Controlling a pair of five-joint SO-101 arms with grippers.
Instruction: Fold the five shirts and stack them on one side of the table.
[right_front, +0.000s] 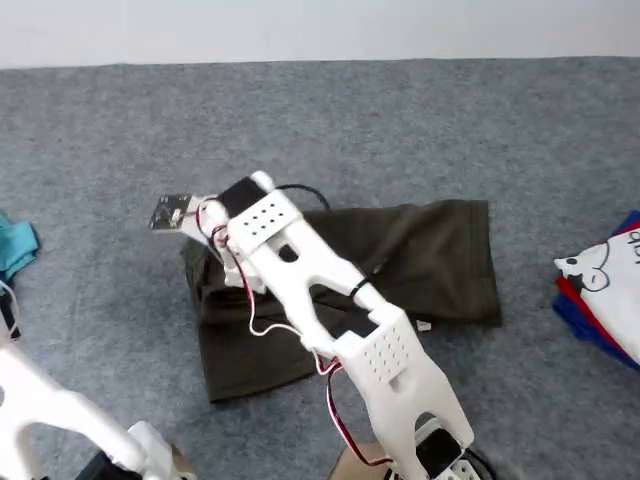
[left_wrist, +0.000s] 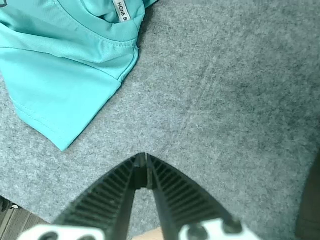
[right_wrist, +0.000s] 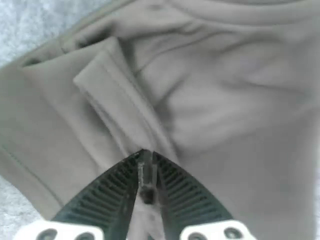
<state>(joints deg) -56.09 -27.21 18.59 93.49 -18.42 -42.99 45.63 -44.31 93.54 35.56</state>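
The olive shirt (right_front: 430, 260) is pinched by the right gripper (right_wrist: 145, 157); the left gripper (left_wrist: 145, 161) is clenched empty. The fold should be drawn over flat.

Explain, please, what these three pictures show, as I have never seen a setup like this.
Two white robot arms work at a grey felt table. One picture looks down from above; the other two come from a camera on each arm's wrist. The right arm stretches over a dark olive shirt; its claw is closed, with its tips at a fold in the cloth. The left claw is closed and empty over bare felt, near a teal shirt. A stack of shirts lies at one edge of the table.
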